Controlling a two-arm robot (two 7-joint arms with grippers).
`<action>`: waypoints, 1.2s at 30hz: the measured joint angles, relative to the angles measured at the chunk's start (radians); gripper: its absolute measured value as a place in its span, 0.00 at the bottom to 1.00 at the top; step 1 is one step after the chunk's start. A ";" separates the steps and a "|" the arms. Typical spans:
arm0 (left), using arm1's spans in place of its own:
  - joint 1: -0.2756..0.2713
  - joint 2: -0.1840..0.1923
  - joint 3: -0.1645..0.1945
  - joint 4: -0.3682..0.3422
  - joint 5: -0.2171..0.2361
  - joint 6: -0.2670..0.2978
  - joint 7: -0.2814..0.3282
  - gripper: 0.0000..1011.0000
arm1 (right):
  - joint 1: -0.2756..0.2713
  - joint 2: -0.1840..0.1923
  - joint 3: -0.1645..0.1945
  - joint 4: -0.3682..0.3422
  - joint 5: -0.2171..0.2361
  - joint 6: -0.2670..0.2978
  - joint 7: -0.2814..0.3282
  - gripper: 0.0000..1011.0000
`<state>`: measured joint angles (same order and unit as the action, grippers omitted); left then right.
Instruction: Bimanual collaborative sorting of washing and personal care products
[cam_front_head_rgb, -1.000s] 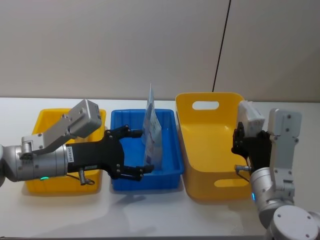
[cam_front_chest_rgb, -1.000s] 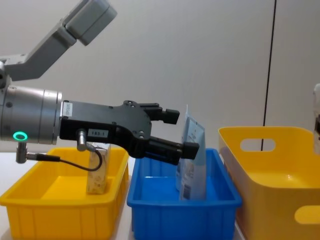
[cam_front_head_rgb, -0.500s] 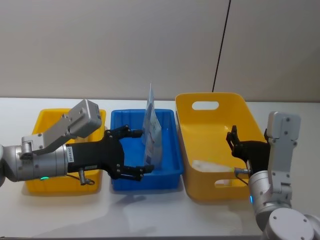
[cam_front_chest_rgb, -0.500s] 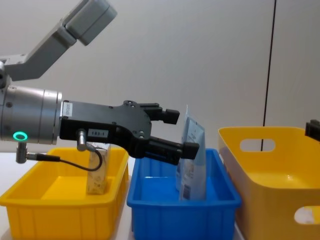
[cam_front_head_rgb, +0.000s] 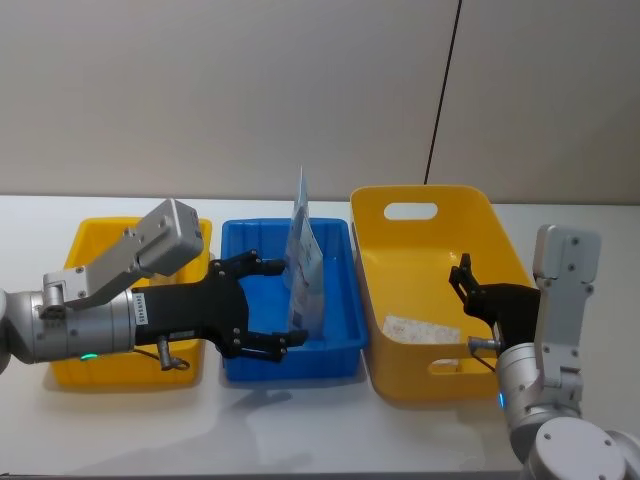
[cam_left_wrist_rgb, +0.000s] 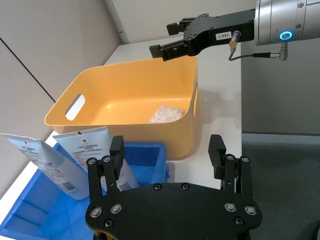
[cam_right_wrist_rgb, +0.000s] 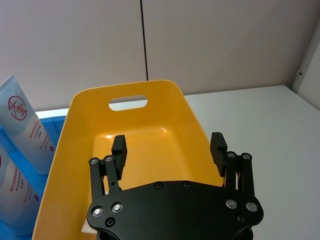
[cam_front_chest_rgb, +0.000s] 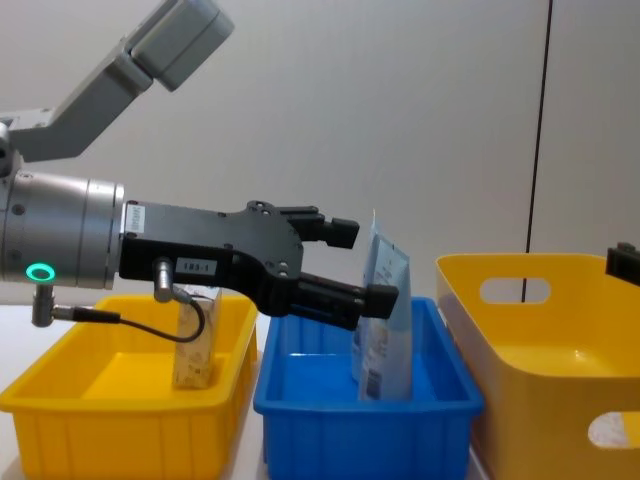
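The left gripper (cam_front_chest_rgb: 358, 265) is hanging wide open beside the pouch (cam_front_chest_rgb: 386, 300) in the blue bin (cam_front_chest_rgb: 330, 425); its wrist view is showing a second pouch (cam_left_wrist_rgb: 42, 159). The right gripper (cam_right_wrist_rgb: 169, 146), also wide, is hovering over a pack (cam_front_head_rgb: 420, 328) lying in the tall yellow bin (cam_front_head_rgb: 400, 380).

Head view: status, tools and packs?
Left tool open, over blue bin beside pouches. Right tool open above tall yellow bin. One pack flat on its floor. No obstruction seen.
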<state>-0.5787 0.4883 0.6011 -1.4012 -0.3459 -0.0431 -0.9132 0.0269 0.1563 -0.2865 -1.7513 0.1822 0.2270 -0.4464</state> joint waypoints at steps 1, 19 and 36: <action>0.000 0.000 0.000 0.000 0.000 0.000 0.000 0.99 | 0.000 0.000 0.000 0.000 0.000 0.000 -0.001 0.99; 0.000 0.000 0.000 0.000 0.000 0.000 0.000 0.99 | -0.001 -0.003 0.000 0.000 -0.002 0.002 -0.005 0.99; 0.000 0.000 0.000 0.000 0.000 0.000 0.000 0.99 | -0.005 0.023 -0.003 -0.020 0.015 0.005 0.065 0.99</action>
<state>-0.5787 0.4884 0.6011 -1.4012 -0.3459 -0.0431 -0.9132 0.0224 0.1788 -0.2894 -1.7710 0.1972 0.2322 -0.3812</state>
